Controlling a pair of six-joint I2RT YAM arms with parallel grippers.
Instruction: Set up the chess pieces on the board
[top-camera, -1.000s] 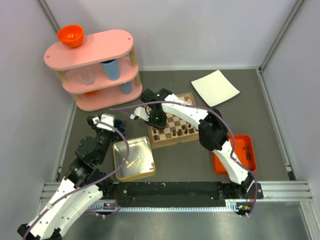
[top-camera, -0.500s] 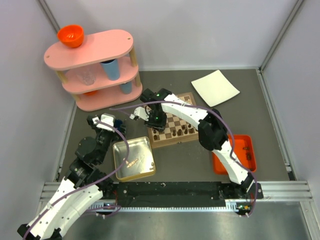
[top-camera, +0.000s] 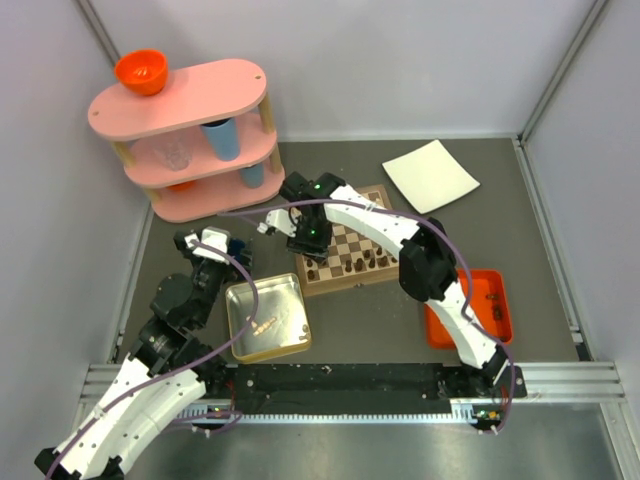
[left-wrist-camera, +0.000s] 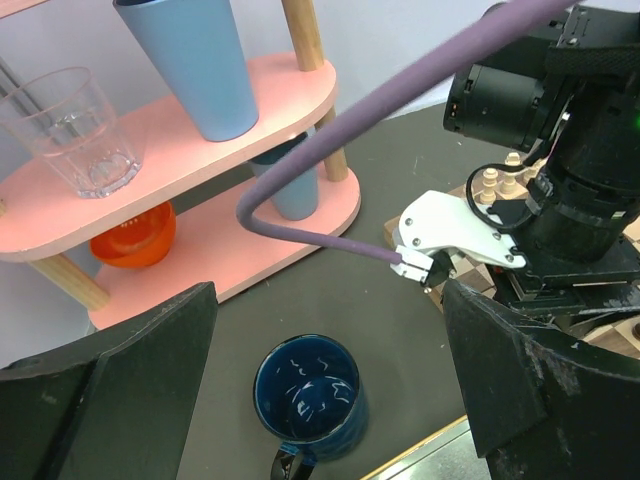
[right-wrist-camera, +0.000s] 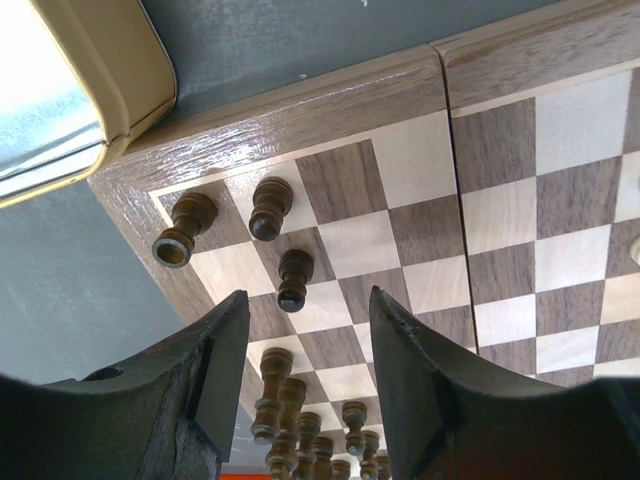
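Right end effector (right-wrist-camera: 308, 335) sits over the board (right-wrist-camera: 330, 95) at the corner nearest the tin (right-wrist-camera: 70, 90). Its jaws are parted and grip nothing. A dark pawn (right-wrist-camera: 292, 279) stands upright at frame centre in the right wrist view, just above the gap between the fingers and touching neither. Two other dark pieces (right-wrist-camera: 268, 207) stand close by, up and left of it. A row of dark pieces (right-wrist-camera: 290, 420) runs along the bottom of that frame.

My read is that the pawn is placed and the step now is the retreat. Go straight up until the fingers clear the piece tops, and only then translate. Any sideways sweep risks clipping the pawn or its neighbours. Next pick is probably from the orange tray (top-camera: 508, 305), lower right in the top view; its contents are too small to identify.

Left end effector (left-wrist-camera: 325, 330) is wide open and empty above the blue mug (left-wrist-camera: 310, 395), beside the pink shelf (left-wrist-camera: 200, 170). Leave it parked.
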